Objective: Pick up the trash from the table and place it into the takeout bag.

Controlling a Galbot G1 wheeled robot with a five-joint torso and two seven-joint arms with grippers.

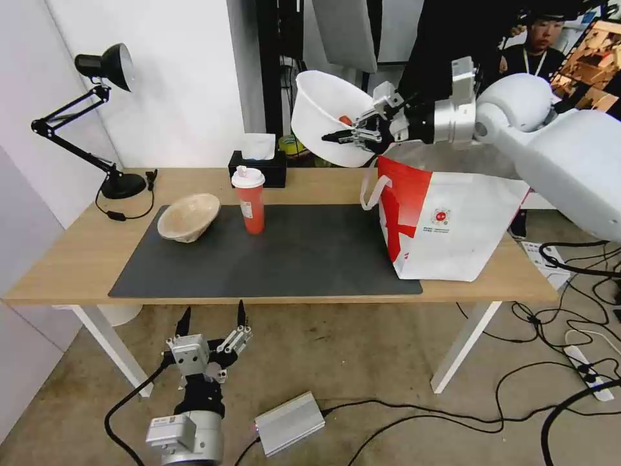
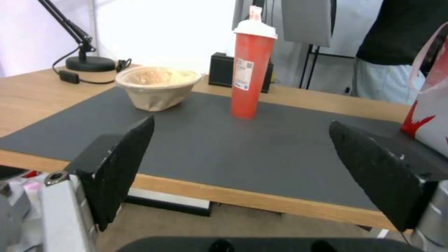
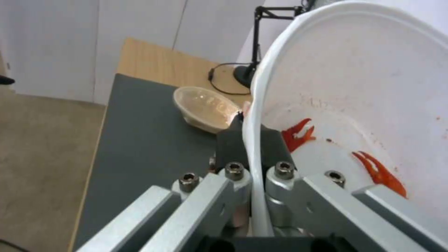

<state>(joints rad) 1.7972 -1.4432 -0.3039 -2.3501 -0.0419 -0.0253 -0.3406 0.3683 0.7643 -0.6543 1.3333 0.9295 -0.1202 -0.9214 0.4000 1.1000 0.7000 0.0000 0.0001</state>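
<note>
My right gripper (image 1: 343, 136) is shut on the rim of the large white bowl (image 1: 326, 113), holding it tilted in the air above and left of the takeout bag (image 1: 453, 223). In the right wrist view the rim is pinched between the fingers, and the white bowl (image 3: 373, 91) shows red scraps (image 3: 378, 171) inside. The red cup (image 1: 250, 199) with its white lid stands on the dark mat (image 1: 291, 259), and the beige pulp bowl (image 1: 187, 217) lies tilted to its left. My left gripper (image 1: 212, 320) is held open in front of the table's front edge, facing the red cup (image 2: 250, 66) and the pulp bowl (image 2: 156, 85).
A black tissue box (image 1: 259, 165) stands at the table's back edge behind the cup. A black desk lamp (image 1: 103, 123) stands at the back left. Cables and a silver box (image 1: 288, 424) lie on the floor. A person stands behind the table.
</note>
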